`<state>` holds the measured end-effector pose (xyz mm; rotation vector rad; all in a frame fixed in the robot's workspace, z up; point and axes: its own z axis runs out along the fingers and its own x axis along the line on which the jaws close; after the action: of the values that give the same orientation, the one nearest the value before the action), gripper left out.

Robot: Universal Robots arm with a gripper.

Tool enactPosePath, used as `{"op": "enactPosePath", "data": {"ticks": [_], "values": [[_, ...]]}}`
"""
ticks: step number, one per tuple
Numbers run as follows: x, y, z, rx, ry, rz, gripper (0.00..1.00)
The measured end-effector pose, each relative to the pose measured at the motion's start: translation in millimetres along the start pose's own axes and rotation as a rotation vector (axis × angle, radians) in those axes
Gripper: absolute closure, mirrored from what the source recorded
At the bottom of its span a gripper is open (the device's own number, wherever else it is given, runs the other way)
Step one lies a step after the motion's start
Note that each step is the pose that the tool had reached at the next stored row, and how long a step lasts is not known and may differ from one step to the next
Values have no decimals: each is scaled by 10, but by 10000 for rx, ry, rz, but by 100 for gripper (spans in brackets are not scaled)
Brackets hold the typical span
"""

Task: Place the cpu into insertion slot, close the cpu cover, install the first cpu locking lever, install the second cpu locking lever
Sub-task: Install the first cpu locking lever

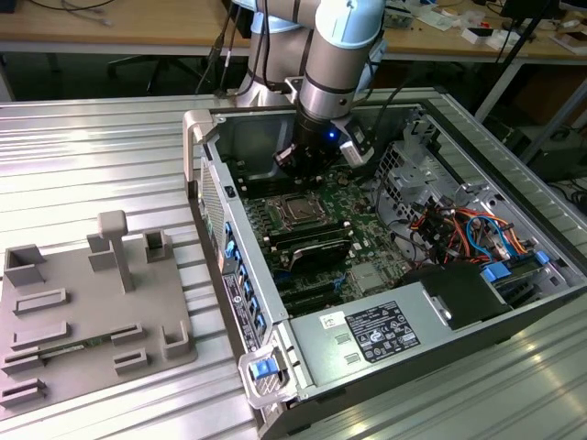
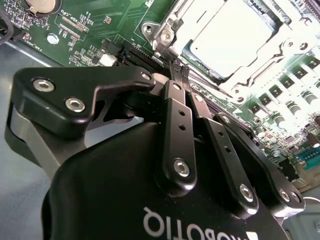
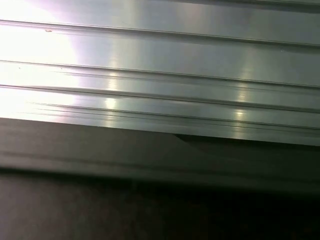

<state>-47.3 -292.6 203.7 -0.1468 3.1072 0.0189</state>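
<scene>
The cpu (image 2: 232, 35) lies flat in the insertion slot (image 1: 299, 212) on the green motherboard, its silvery top showing through the window of the cpu cover (image 2: 252, 70), which lies down around it. My gripper (image 2: 177, 70) is shut, its two black fingers (image 2: 175, 115) pressed together. The tips sit just beside one corner of the socket's metal frame, and whether they touch a lever I cannot tell. In the exterior view the gripper (image 1: 295, 163) hangs low inside the open computer case, just behind the socket.
The case walls (image 1: 275, 367) surround the board. Black memory slots (image 1: 312, 243) lie in front of the socket, a bundle of coloured cables (image 1: 459, 229) on the exterior view's right, the power supply (image 1: 381, 330) in front. A grey fixture plate (image 1: 92, 302) rests on the ribbed metal table (image 3: 160, 75).
</scene>
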Motion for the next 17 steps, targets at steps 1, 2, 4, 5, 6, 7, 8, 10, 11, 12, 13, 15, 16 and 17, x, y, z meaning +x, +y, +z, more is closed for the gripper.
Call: {"op": "enactPosePath", "data": {"ticks": [1, 2, 4, 5, 6, 7, 8, 10, 11, 12, 13, 15, 16, 17], "values": [[0, 0, 0, -2, 0, -1, 89], [-1, 1, -1, -3, 0, -2, 89], [-1, 5, -4, -8, 0, 0, 89], [-1, 10, -8, -9, 1, 1, 89], [-2, 17, -8, -9, 0, 1, 89], [-2, 23, -9, -8, 1, 0, 89], [-3, 29, -9, -12, 0, 0, 89], [-4, 39, -9, -16, 1, 0, 89], [-4, 39, -9, -17, 0, -1, 89], [-4, 39, -9, -18, 0, -2, 89], [-4, 40, -8, -18, -1, -1, 89], [-4, 39, -8, -18, -1, 1, 89], [-4, 37, -8, -19, -1, 1, 89], [-3, 33, -8, -18, -1, -1, 89]]}}
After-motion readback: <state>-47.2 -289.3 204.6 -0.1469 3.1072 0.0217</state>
